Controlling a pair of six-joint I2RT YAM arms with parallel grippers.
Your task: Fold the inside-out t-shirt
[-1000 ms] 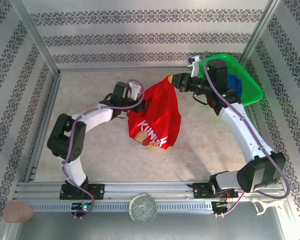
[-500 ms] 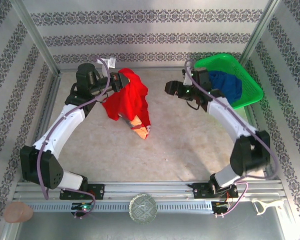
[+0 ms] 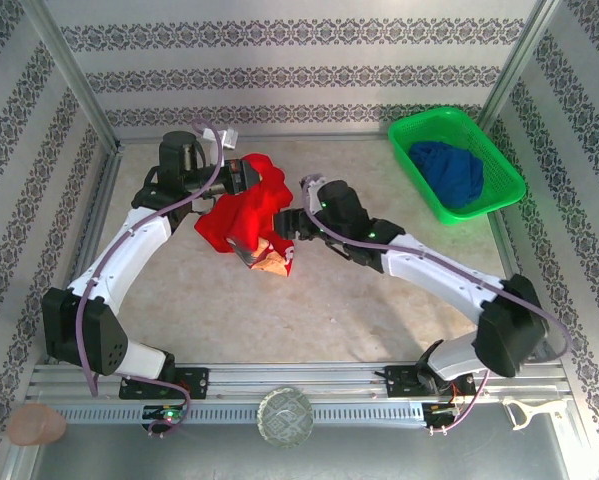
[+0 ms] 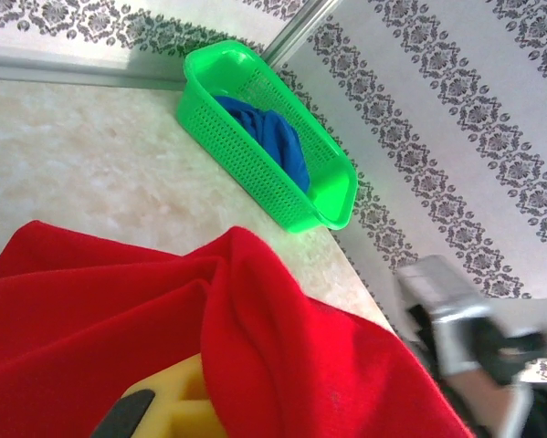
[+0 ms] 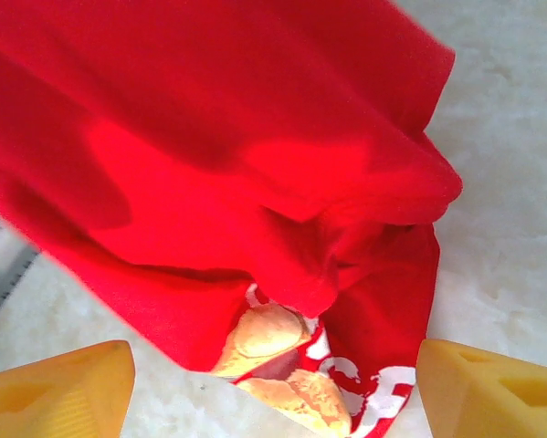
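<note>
1. Right arm's on the move! It has swung away from the green basket (image 3: 506,165) and come across the table (image 3: 379,300). The right gripper (image 3: 291,222) is now just beside the red t-shirt (image 3: 249,205). The left arm has risen and still has the cloth hoisted at the far left.
2. Fingers: the left gripper (image 3: 243,180) is clamped on the t-shirt, with red cloth draped right over its yellow finger (image 4: 177,401). The right gripper's fingers (image 5: 54,383) are spread wide with nothing between them, and the bunched shirt sits dead ahead.
3. Step in hand, as I read it, is a re-grasp. One arm dangles the shirt while the other goes hunting for a second hold. No fold has been made yet, so this is early going.
4. Next move calls for picking a real corner or hem out of that bundle rather than a thick wad. The pair of arms can then stretch the shirt flat and lay it down. Grab several layers at once and it will stay a lump.
5. The shirt hangs in a crumpled bunch of deep soft folds over the far left-centre of the table. Its low end is down near the surface, though I can't tell whether it touches.
6. White lettering (image 5: 383,388) and a tan-orange printed patch (image 5: 273,338) peek out at the bottom edge.
7. Well apart, the blue garment (image 3: 451,172) lies in the basket, out of play.
</note>
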